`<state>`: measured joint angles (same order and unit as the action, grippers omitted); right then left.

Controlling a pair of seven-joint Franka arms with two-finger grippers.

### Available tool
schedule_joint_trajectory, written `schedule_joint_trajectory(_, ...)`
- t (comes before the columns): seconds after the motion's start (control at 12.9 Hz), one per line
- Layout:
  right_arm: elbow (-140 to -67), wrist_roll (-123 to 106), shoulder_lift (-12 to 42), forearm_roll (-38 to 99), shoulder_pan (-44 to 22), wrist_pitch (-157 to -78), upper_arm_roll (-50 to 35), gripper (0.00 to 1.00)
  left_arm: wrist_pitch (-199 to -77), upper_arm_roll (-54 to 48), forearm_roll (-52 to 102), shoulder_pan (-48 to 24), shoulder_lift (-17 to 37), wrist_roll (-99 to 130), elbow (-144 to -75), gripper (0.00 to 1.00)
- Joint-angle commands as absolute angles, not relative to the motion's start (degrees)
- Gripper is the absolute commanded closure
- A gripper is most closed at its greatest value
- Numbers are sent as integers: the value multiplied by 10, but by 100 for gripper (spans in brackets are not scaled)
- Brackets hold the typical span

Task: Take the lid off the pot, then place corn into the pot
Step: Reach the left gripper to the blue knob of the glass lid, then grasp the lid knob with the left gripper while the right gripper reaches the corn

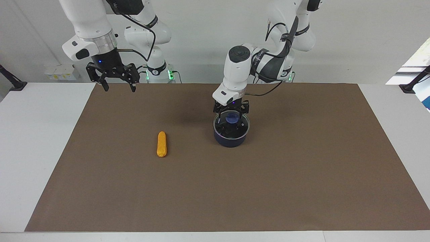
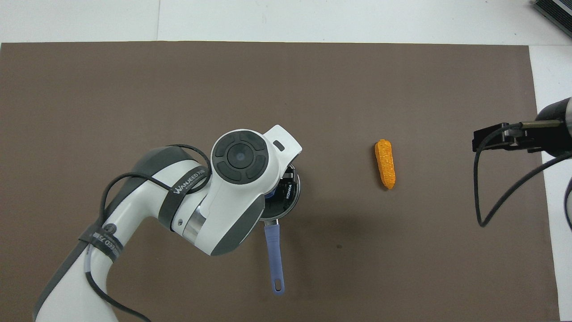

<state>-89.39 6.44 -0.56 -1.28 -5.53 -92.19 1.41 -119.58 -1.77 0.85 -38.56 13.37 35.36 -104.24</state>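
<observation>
The navy pot (image 1: 231, 138) stands mid-mat with the glass lid (image 1: 240, 127) on it; its blue knob (image 1: 231, 118) shows between the fingers of my left gripper (image 1: 231, 113). That gripper is down over the lid, open, one finger on each side of the knob. In the overhead view my left wrist covers most of the lid (image 2: 289, 192); the pot's handle (image 2: 273, 255) points toward the robots. The orange corn (image 1: 162, 144) lies on the mat beside the pot, toward the right arm's end (image 2: 385, 163). My right gripper (image 1: 116, 84) waits open and empty, raised over the mat's edge.
A brown mat (image 1: 302, 185) covers the table top, with white table around it. Only the pot and the corn lie on the mat. A black cable hangs from the right arm (image 2: 491, 197).
</observation>
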Motion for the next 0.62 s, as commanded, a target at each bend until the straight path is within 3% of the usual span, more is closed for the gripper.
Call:
schedule_joint_trajectory(0.0,-937,52,-11,-6,-48,-981,11,0,-1233,-11,-1,-390,127,361,-1076,0)
schedule_joint_trajectory(0.54,-957,53,68,-7,-55,-1070,11,0,-1234,-9,-4,-382,129,346,-1073,0)
